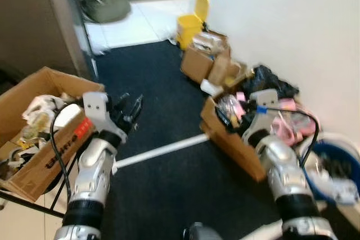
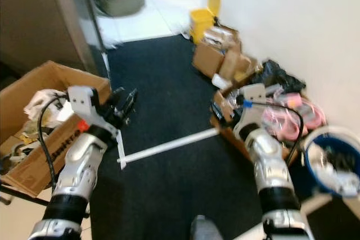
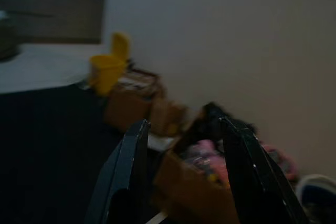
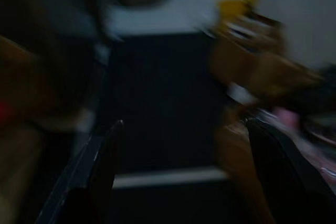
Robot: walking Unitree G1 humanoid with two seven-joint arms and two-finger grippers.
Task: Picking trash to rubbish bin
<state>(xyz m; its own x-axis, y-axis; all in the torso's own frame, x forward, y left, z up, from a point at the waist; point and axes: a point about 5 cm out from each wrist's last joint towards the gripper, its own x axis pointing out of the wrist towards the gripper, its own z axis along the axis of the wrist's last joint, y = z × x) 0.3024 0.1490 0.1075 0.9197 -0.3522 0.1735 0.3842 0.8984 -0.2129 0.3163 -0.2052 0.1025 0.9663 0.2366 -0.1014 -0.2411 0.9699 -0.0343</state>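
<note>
Several cardboard boxes [image 1: 39,133], one yellow bin [image 1: 190,26]

You see matt brown cardboard boxes [image 1: 39,139], a dark matt carpet [image 1: 163,105] and a glossy yellow plastic bin [image 1: 191,26].

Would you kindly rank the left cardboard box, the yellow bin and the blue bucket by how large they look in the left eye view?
1. Left cardboard box, nearest the camera.
2. Blue bucket, partly cut off.
3. Yellow bin, farthest away, so its rank is unsure.
</note>
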